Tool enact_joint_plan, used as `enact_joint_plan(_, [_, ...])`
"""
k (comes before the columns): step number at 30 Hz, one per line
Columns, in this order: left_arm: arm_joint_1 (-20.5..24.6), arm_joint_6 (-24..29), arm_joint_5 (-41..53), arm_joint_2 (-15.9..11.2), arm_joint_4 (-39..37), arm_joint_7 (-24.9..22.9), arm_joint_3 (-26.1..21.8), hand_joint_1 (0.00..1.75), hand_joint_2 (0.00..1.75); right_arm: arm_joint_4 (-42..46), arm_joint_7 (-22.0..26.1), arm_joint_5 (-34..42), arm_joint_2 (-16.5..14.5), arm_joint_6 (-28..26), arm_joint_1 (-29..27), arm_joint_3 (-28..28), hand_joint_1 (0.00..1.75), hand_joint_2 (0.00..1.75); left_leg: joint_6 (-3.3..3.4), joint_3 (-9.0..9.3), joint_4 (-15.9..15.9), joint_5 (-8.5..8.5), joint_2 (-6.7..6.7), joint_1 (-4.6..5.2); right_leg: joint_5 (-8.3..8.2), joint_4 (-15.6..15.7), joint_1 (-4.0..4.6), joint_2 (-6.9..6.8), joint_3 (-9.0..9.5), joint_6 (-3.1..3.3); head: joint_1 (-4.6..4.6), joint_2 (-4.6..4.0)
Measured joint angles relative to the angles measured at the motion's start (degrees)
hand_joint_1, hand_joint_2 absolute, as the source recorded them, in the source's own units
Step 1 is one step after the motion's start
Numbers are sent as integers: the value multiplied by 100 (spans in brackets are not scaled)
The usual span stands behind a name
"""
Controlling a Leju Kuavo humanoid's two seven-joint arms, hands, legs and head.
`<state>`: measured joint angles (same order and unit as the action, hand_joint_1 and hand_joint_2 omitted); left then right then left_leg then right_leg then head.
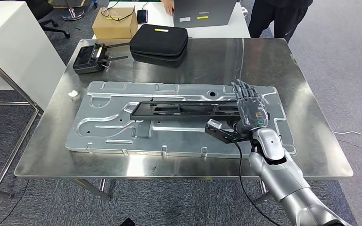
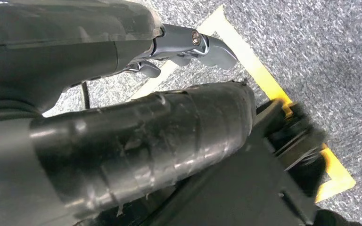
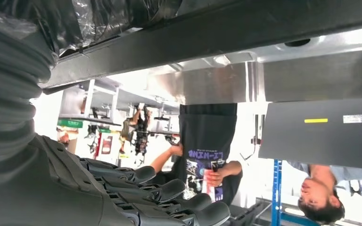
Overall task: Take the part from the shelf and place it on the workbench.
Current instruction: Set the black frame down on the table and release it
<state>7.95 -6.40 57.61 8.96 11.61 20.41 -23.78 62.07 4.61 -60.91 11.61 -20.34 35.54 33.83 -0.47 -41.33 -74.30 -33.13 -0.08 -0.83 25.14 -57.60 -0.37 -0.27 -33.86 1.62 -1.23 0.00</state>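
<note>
A long black slotted part [image 1: 184, 109] lies flat on a silver stamped panel [image 1: 118, 129], which rests on the steel workbench [image 1: 283, 61]. My right hand [image 1: 250, 107] hovers over the part's right end, fingers stretched out and apart, pointing away from me. From the right wrist view, the part [image 3: 217, 33] runs along the thumb side, and a gap separates it from the straight fingers [image 3: 169, 193]. My left hand [image 2: 169, 136] hangs beside my body above grey carpet with yellow tape; its grasp is not readable.
At the bench's far side sit a black zip case [image 1: 159, 43] and a black remote controller [image 1: 92, 57]. Behind them are a cardboard box [image 1: 115, 23], a grey laptop [image 1: 205, 12] and a standing person [image 1: 278, 14]. A white scrap [image 1: 73, 93] lies near the left edge.
</note>
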Motion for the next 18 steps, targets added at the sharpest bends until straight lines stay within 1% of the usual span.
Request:
enact_joint_plan(1, [-3,0,-1,0,0,0,0,0,0,5,-2,-2,0,11,-7,0,0,175,1,-10,10,84,0,0,7,-11,3,6,2,0,0,0])
enact_joint_plan(2, [-4,0,-1,-1,0,0,-1,0,0,16,-6,-4,1,20,-12,-1,0,175,11,96,258,270,1,0,20,-27,5,14,6,-5,-1,0])
enact_joint_plan(3, [-3,1,-2,-2,0,0,-1,0,0,31,-10,-6,1,25,-12,-1,0,175,29,277,663,490,2,1,40,-51,5,20,8,-16,1,0])
enact_joint_plan(4, [1,1,-2,-4,0,0,-1,0,0,43,-14,-7,2,26,-9,-2,0,175,51,464,1053,645,2,11,63,-82,16,27,1,-35,1,0])
enact_joint_plan(5, [5,2,-2,-5,0,0,-2,0,0,54,-17,-8,4,26,-8,-3,0,175,76,603,1350,743,-1,19,79,-109,25,32,-13,-58,2,0])
enact_joint_plan(6, [5,3,-2,-7,0,0,-2,0,0,60,-17,-8,7,27,-10,-3,0,175,99,671,1503,767,-4,27,88,-128,33,34,-28,-82,3,0])
enact_joint_plan(7, [4,4,-2,-9,0,0,-2,0,0,61,-17,-8,9,28,-13,-4,0,175,119,683,1530,748,-7,39,87,-134,40,35,-40,-108,4,0])
enact_joint_plan(9, [-3,11,-2,-10,0,1,-2,0,0,66,-17,-7,21,28,-23,-8,0,175,174,690,1571,778,-8,27,94,-135,28,36,-43,-165,3,0])
enact_joint_plan(10, [-1,16,-2,-10,0,2,-2,0,0,69,-18,-7,30,27,-24,-11,0,175,207,705,1603,795,-6,16,146,-192,22,36,-65,-197,4,0])
enact_joint_plan(11, [6,21,-2,-8,0,4,-2,0,0,72,-19,-7,38,27,-22,-15,0,175,238,719,1634,812,-4,-1,255,-351,13,36,-135,-230,4,0])
enact_joint_plan(12, [11,23,-2,-6,0,7,-2,0,0,74,-19,-7,47,27,-25,-19,0,175,258,729,1652,822,-2,-11,414,-629,-3,35,-264,-262,5,0])
enact_joint_plan(13, [14,23,-3,-5,0,9,-2,0,0,73,-19,-7,50,28,-34,-19,0,175,269,729,1657,824,-2,-12,591,-994,-15,33,-437,-293,7,0])
enact_joint_plan(14, [12,22,-4,-5,0,10,-3,0,0,69,-19,-7,52,30,-52,-19,0,175,272,727,1655,823,-2,-13,732,-1363,-31,33,-622,-318,6,0])
enact_joint_plan(15, [7,19,-6,-4,0,8,-3,0,0,64,-19,-4,54,31,-77,-18,0,175,272,727,1652,821,-4,-13,785,-1613,-45,32,-756,-336,6,0])
enact_joint_plan(16, [3,10,-12,-4,0,0,-4,0,0,58,-18,-2,54,31,-98,-17,0,175,268,727,1646,817,-7,-13,724,-1652,-58,31,-795,-347,6,0])
enact_joint_plan(17, [3,-2,-24,-3,0,-17,-5,0,0,52,-17,0,54,31,-111,-17,0,175,259,729,1636,810,-12,-14,558,-1461,-71,30,-719,-349,5,0])
enact_joint_plan(18, [6,-16,-37,-1,0,-43,-6,0,0,49,-15,2,54,28,-114,-17,0,175,244,731,1622,800,-17,-16,334,-1084,-82,29,-547,-344,6,0])
